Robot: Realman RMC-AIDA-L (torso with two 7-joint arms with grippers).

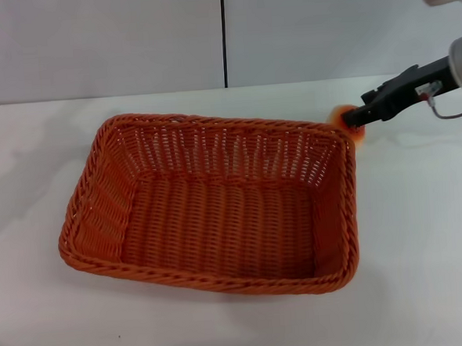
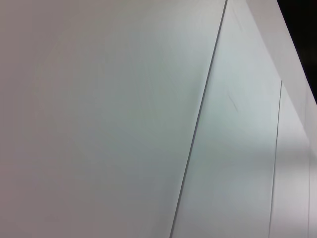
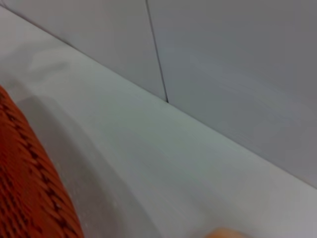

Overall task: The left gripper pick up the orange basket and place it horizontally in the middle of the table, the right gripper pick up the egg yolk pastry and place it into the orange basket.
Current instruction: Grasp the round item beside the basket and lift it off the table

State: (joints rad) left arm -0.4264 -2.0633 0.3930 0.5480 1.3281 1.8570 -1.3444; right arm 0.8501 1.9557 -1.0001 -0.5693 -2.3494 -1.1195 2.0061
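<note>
Nearest the robot, the white table [image 1: 225, 330] lies bare along its front edge. On it, about mid-table, sits the orange basket [image 1: 210, 213], flat on its base, its long side running roughly across the view though turned a little askew. Its woven floor shows nothing inside. So the first half of the job looks done: the basket appears placed, and the left gripper is out of sight in the head view, its wrist camera facing only pale wall panels and a dark seam, which suggests that arm is parked away from the work.

Farther back, at the basket's far right corner, the right gripper [image 1: 352, 122] reaches in from the right on its silver-grey arm. Its black fingertips sit just beyond and touching or nearly touching the braided rim, and an orange-cream blur shows right at the tips: the egg yolk pastry [image 1: 342, 117], mostly hidden by the fingers. In the right wrist view a sliver of the same pale orange shape [image 3: 225, 233] shows at the frame edge, with the basket's rim beside it and the table beyond. The fingers are still part open at the pastry, and any contact is blurred.

What remains, as I judge it: close the fingers on the pastry, carry it over the rim and release it inside the basket.
</note>
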